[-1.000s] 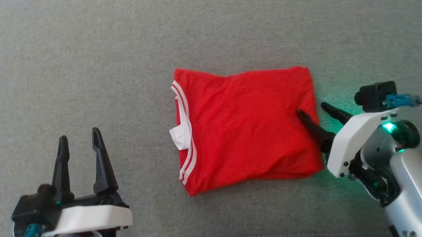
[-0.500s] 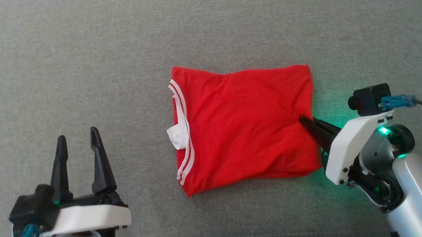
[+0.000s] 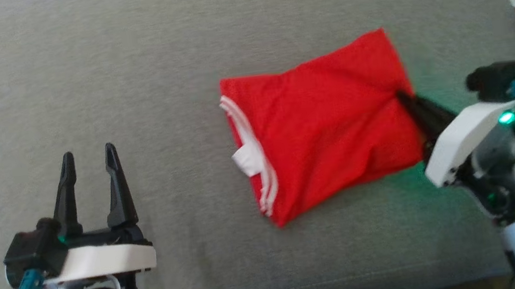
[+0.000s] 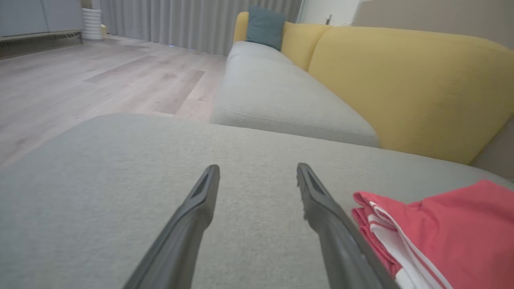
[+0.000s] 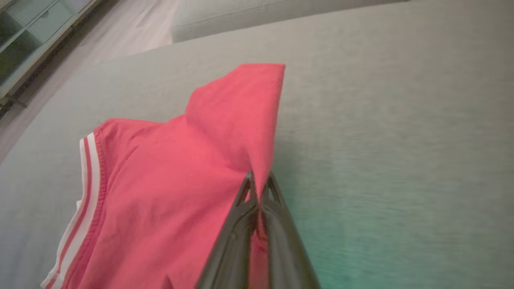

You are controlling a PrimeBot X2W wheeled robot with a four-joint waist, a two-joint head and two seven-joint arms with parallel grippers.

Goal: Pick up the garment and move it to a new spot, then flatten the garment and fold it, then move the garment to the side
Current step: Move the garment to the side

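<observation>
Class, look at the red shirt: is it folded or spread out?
Folded: the shirt lies as a compact rectangle, with several layers stacked along its striped edge.

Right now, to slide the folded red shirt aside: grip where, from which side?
Plain edge opposite the striped collar, low from the robot's right. The folded red shirt stacks its layers there, so one pinch likely takes all; the right gripper is shut there.

Folded red garment [image 3: 327, 122] (white-striped collar), askew.

Left claw [image 3: 88, 153] sits lower left, fingers spread wide, pointing up. Right claw [image 3: 401, 95] at right, angled up-left, fingers pinched together on the garment [image 3: 323, 127].
</observation>
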